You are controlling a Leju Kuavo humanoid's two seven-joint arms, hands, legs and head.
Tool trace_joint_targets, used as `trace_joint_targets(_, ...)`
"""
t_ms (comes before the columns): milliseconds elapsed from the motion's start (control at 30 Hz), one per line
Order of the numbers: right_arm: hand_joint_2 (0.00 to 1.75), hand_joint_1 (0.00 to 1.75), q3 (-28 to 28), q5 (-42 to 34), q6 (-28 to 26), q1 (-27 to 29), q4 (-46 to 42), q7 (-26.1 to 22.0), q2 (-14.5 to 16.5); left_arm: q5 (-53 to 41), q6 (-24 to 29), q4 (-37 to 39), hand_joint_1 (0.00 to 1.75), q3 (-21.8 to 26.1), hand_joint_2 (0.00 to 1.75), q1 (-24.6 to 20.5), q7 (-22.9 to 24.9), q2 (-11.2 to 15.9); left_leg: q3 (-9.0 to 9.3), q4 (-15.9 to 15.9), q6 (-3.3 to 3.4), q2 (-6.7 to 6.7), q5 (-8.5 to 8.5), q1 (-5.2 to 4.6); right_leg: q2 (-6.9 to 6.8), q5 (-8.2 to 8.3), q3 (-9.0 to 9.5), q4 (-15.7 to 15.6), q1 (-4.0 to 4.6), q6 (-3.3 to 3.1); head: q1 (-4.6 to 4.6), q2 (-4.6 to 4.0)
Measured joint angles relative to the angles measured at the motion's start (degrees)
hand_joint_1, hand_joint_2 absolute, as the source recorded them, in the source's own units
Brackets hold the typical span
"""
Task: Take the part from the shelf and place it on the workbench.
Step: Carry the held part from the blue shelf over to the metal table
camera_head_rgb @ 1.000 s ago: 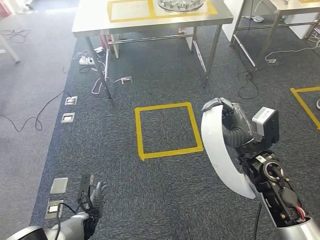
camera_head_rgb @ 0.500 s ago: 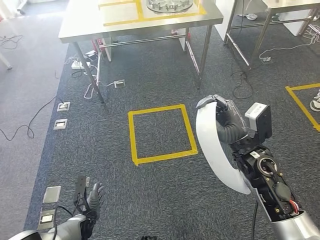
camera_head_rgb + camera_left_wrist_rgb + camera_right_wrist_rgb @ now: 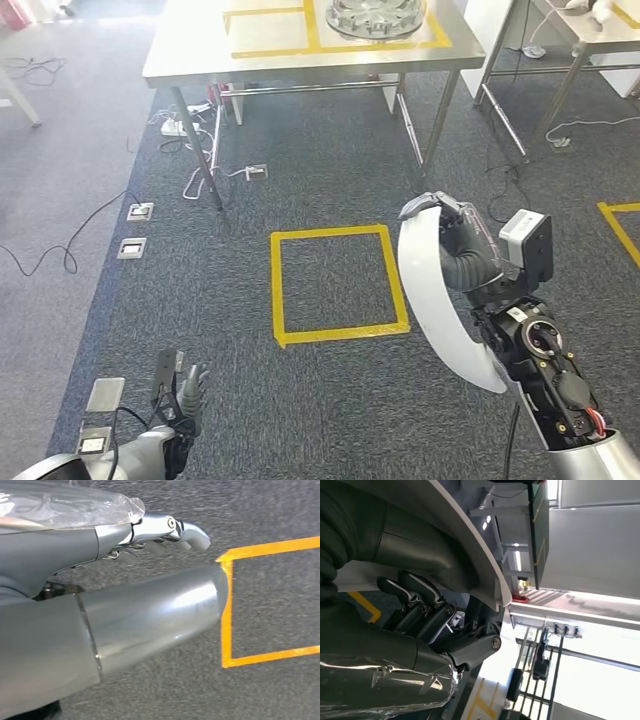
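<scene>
The part (image 3: 434,300) is a long white curved panel. My right hand (image 3: 464,250) grips its upper end, and it hangs in front of my right arm above the carpet. The right wrist view shows the part's white edge (image 3: 471,535) over the dark fingers (image 3: 422,610) wrapped on it. The steel workbench (image 3: 196,50) stands ahead at the top, with yellow tape outlines on its top. My left hand (image 3: 189,395) hangs low at the left with nothing in it, its fingers (image 3: 162,532) stretched out and apart.
A round metal assembly (image 3: 375,15) sits on the workbench. A yellow tape square (image 3: 340,283) marks the carpet between me and the bench. Cables and a power strip (image 3: 189,170) lie by the bench's left leg, near floor boxes (image 3: 134,230). A second table (image 3: 528,40) stands at the right.
The whole picture has shifted, so the camera has moved; the bench and floor square sit slightly further right than half a second ago. My right hand still holds the part.
</scene>
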Motion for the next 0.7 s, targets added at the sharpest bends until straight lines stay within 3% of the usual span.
trace_joint_targets(33, 1.75, 1.75, 0.02, 0.04, 0.09, -0.07, -0.04, 0.02, 0.01, 0.01, 0.01, 0.00, 0.00, -0.01, 0.00, -0.03, -0.04, -0.07, 0.20, 0.05, -0.20, -0.06, -0.40, -0.04, 0.09, 1.90, 0.83, -2.74, 0.17, -0.38, 0.07, 0.00)
trace_joint_targets(67, 1.75, 1.75, 0.03, 0.07, 0.19, -0.11, -0.17, 0.04, 0.03, 0.02, 0.01, 0.00, 0.00, -0.01, 0.00, -0.02, -0.08, -0.13, 0.24, 0.17, -0.45, -0.10, -0.63, -0.05, 0.13, 2.71, 1.14, -4.20, 0.35, -0.78, 0.12, 0.00)
trace_joint_targets(133, 1.75, 1.75, 0.04, 0.10, 0.28, -0.16, -0.56, 0.14, 0.11, 0.03, 0.02, -0.01, 0.00, -0.02, 0.00, 0.02, -0.15, -0.08, 0.23, 0.40, -1.06, -0.15, -0.86, -0.09, 0.07, 2.51, 1.90, -4.92, 0.39, -1.50, 0.15, 0.00)
trace_joint_targets(200, 1.75, 1.75, 0.04, 0.10, 0.47, -0.29, -0.99, 0.18, 0.23, 0.02, 0.02, -0.01, 0.00, -0.02, 0.00, 0.03, -0.23, -0.09, -0.59, 2.56, -1.63, 0.14, -1.49, 0.01, 0.01, 2.59, 2.96, -5.52, 0.11, -2.04, 0.02, 0.00)
trace_joint_targets(233, 1.75, 1.75, 0.07, 0.10, 0.61, -0.36, -1.15, 0.18, 0.29, 0.02, 0.02, -0.01, 0.00, -0.02, 0.00, -0.05, -0.26, -0.08, -2.12, 5.30, -1.99, 0.32, -2.33, 0.18, 0.01, 2.47, 3.51, -5.76, -0.05, -2.20, -0.16, 0.00)
trace_joint_targets(333, 1.75, 1.75, 0.26, 0.16, 0.93, -0.16, -1.27, 0.19, 0.35, 0.01, 0.02, 0.00, 0.00, -0.02, 0.00, 0.01, -0.29, -0.11, -9.49, 16.09, -3.14, 0.75, -5.86, 0.93, -0.03, 1.50, 4.51, -5.85, -0.19, -2.35, -0.65, 0.00)
trace_joint_targets(367, 1.75, 1.75, 0.33, 0.20, 1.00, -0.01, -1.27, 0.19, 0.35, 0.01, 0.02, 0.00, 0.00, -0.02, 0.00, 0.13, -0.29, -0.09, -11.05, 17.41, -3.43, 0.85, -6.02, 1.16, -0.02, 1.07, 4.93, -5.81, -0.25, -2.26, -0.71, 0.00)
trace_joint_targets(400, 1.75, 1.75, 0.38, 0.24, 1.09, 0.09, -1.27, 0.17, 0.35, 0.01, 0.02, 0.00, 0.00, -0.02, 0.00, 0.22, -0.29, -0.07, -11.49, 16.51, -3.60, 0.94, -4.96, 1.37, -0.02, 0.59, 5.44, -5.74, -0.37, -2.10, -0.77, 0.00)
trace_joint_targets(433, 1.75, 1.75, 0.42, 0.28, 1.17, 0.14, -1.28, 0.14, 0.35, -0.01, 0.02, 0.00, 0.00, -0.02, 0.00, 0.26, -0.29, -0.03, -10.72, 13.35, -3.73, 1.05, -2.63, 1.55, -0.02, 0.03, 6.04, -5.64, -0.52, -1.86, -0.83, 0.00)
trace_joint_targets(500, 1.75, 1.75, 0.47, 0.44, 1.26, 0.14, -1.37, 0.05, 0.36, -0.10, 0.02, 0.00, 0.00, -0.02, 0.00, 0.22, -0.29, -0.01, -7.74, 4.79, -3.82, 1.50, 2.47, 1.70, -0.06, -1.20, 7.20, -5.39, -0.76, -1.16, -0.95, 0.00)
trace_joint_targets(533, 1.75, 1.75, 0.50, 0.50, 1.27, 0.09, -1.44, 0.00, 0.37, -0.16, 0.02, 0.00, 0.00, -0.03, 0.00, 0.17, -0.27, -0.01, -6.67, 2.01, -3.59, 1.72, 3.47, 1.60, -0.08, -1.73, 7.52, -5.33, -0.77, -0.75, -0.97, 0.00)
trace_joint_targets(633, 1.75, 1.75, 0.56, 0.69, 1.36, 0.05, -1.78, -0.09, 0.38, -0.30, 0.04, -0.01, 0.00, -0.05, 0.00, 0.05, -0.12, -0.09, -5.86, 0.75, -2.10, 1.65, 3.22, 1.26, -0.18, -2.70, 8.14, -5.34, -0.61, 0.40, -0.86, 0.00)
trace_joint_targets(700, 1.75, 1.75, 0.57, 0.90, 1.43, 0.04, -2.03, -0.12, 0.38, -0.34, 0.06, -0.01, 0.00, -0.06, 0.00, -0.01, -0.05, -0.16, -4.94, 0.65, -1.19, 1.35, 3.04, 1.29, -0.26, -3.43, 7.90, -3.64, -0.79, 0.89, -0.60, 0.00)
